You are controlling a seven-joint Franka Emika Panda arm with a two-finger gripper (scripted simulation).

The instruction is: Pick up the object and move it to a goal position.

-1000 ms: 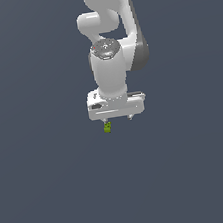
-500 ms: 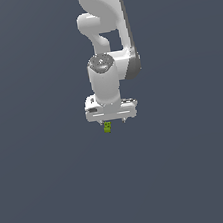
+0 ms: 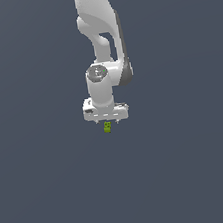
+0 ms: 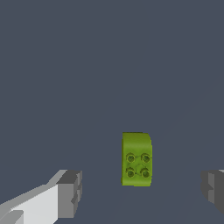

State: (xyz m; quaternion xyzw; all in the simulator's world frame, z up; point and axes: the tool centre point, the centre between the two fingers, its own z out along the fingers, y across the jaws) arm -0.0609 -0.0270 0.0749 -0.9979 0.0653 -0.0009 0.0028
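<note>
The pincer (image 4: 141, 188) gapes wide above the green block (image 4: 137, 159), gripping nothing. Closing off-centre would probably nudge it sideways; its height above the surface is unclear.

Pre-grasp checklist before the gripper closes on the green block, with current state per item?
1. Gripper open: ok, wide gap between the fingers.
2. Green block between the fingers: ok in the wrist view, roughly centred.
3. Fingers clear of the block: ok, gaps on both sides.
4. Gripper above the block: ok, the exterior view shows the block just under it.
5. Fingers low enough to grip: not yet, the block is still below the fingertips.
6. Goal position visible: not ok, no marker in either view.
</note>
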